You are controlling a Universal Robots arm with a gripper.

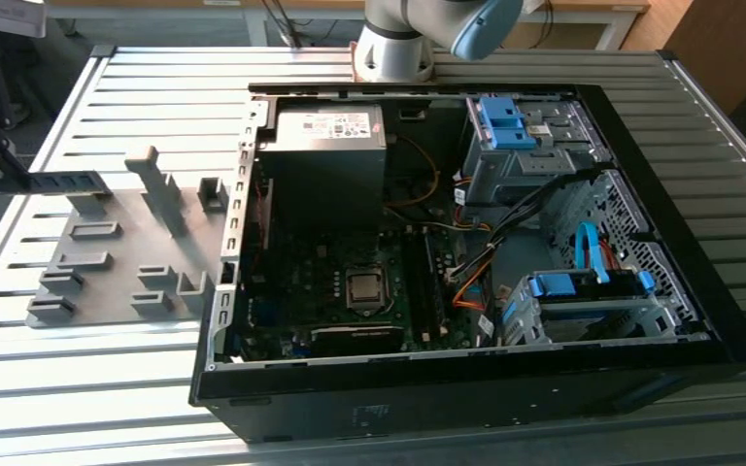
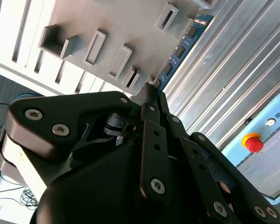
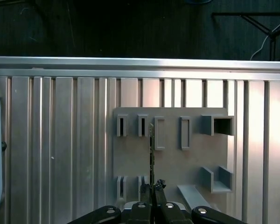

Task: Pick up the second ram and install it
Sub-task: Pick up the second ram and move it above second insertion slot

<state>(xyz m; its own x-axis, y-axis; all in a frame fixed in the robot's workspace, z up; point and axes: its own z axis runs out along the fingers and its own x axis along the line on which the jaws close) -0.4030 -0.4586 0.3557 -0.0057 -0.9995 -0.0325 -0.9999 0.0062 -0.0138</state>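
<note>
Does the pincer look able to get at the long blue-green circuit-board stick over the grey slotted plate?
Likely yes: the pincer seems shut on the long thin blue-green circuit-board stick, with nothing between them.

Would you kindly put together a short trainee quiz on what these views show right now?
1. True or false: the tool is closed on the second ram.
2. In the exterior view, the grey fixture plate lies: A) on the exterior view's left of the computer case; B) on the exterior view's right of it; C) inside it.
3. Fill in: the plastic drive-bay clips in the case are coloured ____.
Key: 1 true; 2 A; 3 blue.
</note>
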